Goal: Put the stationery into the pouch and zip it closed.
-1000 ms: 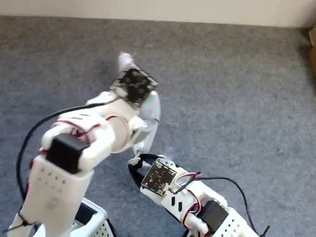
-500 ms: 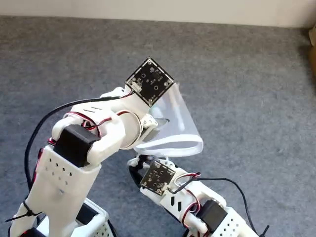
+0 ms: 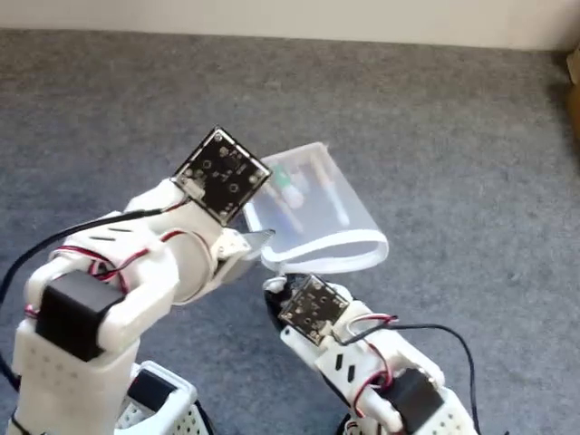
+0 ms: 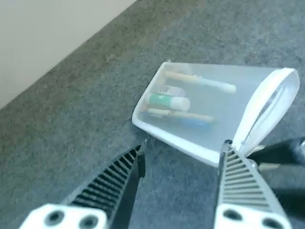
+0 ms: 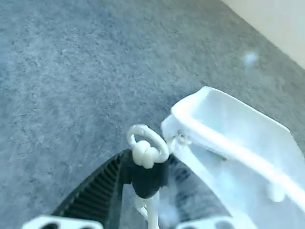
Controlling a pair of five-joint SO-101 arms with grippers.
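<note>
Translucent soft plastic formed the pouch (image 4: 205,114), seen held up by the right hand just ahead of the left hand (image 4: 182,149), whose jaws were spread wide and empty. The stationery (image 4: 183,102) was inside. The zip pull (image 5: 145,145) was pinched in the right hand (image 5: 145,174). The pouch was judged light, floppy and slippery, best held by its stiffer zip band.

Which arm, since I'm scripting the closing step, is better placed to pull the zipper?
Right, probably. The right gripper is shut on the zipper pull at the pouch mouth; the left gripper hovers open beside the pouch, holding nothing.
</note>
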